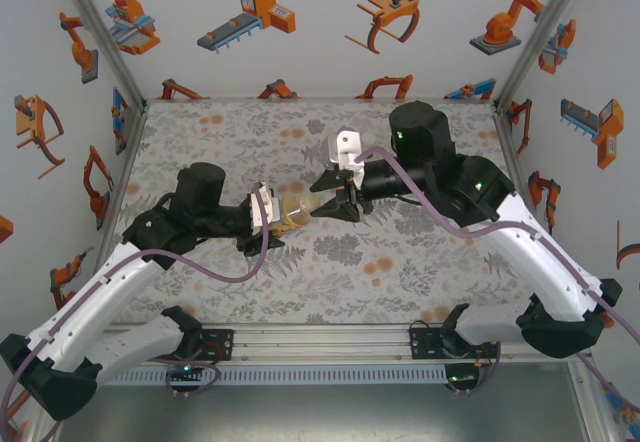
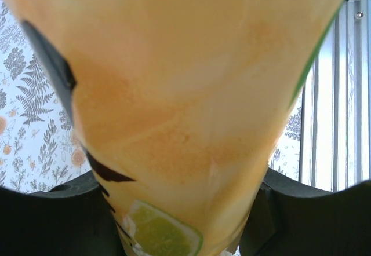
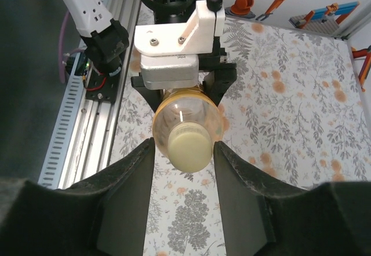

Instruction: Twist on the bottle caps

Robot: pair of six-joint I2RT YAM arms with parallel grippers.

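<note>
– where's the juice bottle?
– held sideways above the bench, clamped in the left hand.
– and the right hand?
– its fingers flank the bottle's pale yellow cap; gripping or not, can't tell.

Middle of the table is the jam: the left gripper clamps the juice bottle sideways, and the right gripper sits at its pale yellow cap, fingers flanking it with hardly any slack. Can't tell if they actually pinch. Both arms slant in from the near corners, so there's no straight lane across the centre. The far strip is wide open, same for the near patch between the arms up to the metal rail. Walls box in left, right and far.
</note>
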